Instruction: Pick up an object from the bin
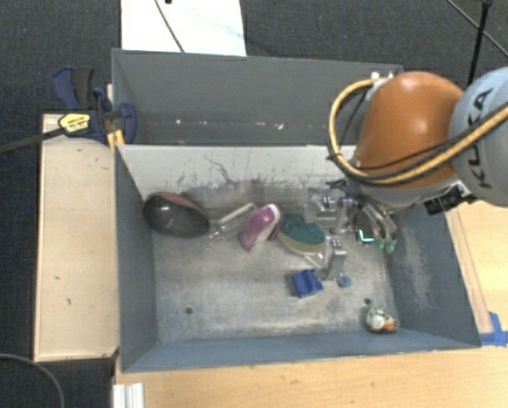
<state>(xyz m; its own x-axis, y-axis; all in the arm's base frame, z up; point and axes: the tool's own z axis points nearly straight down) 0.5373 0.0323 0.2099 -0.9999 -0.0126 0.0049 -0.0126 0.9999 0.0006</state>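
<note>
Our gripper (337,262) hangs over the scuffed grey bin (237,317), beside a teal disc (301,229) and blue block (305,285); its claw's state we cannot tell. Dark carpet (33,49) lies around.

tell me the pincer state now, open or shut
Pincer: cannot be told; it sits by the teal disc and the blue block.
</note>
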